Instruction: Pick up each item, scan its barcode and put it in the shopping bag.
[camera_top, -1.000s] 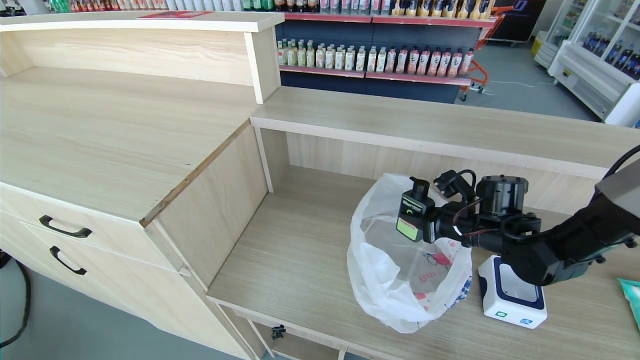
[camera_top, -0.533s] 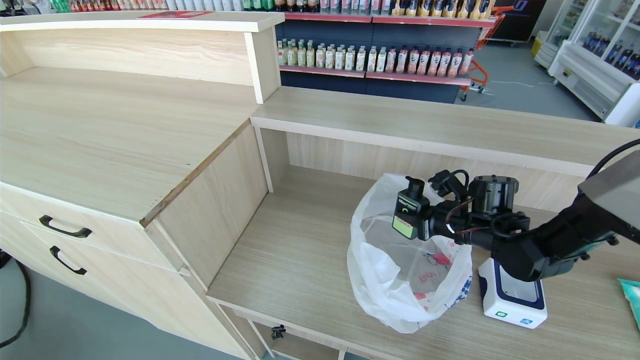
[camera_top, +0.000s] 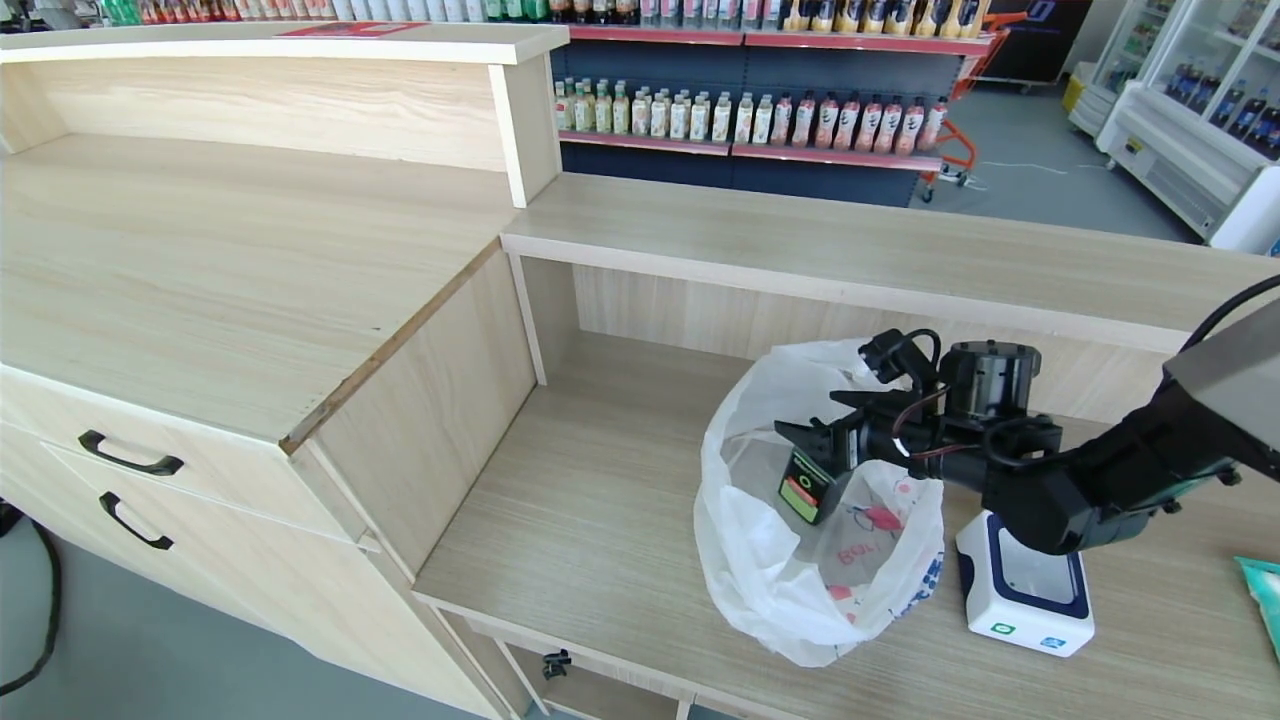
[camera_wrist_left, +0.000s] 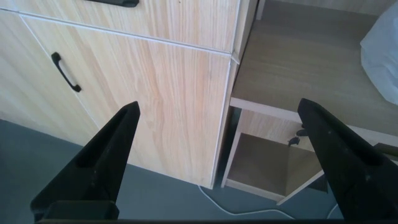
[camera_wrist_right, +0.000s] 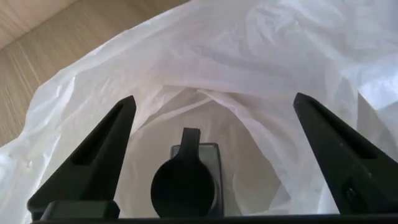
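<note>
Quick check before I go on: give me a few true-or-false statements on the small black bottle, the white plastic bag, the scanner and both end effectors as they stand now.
1. The right end effector is open above the white plastic shopping bag. True.
2. The small black bottle with the green label is clamped in the right end effector. False: it is tilted down inside the bag, and the fingers are spread clear of it.
3. The white and blue scanner stands on the light wooden counter, right beside the bag. True.
4. The left end effector holds an item. False: it is open and empty, facing the wooden drawer fronts.
</note>
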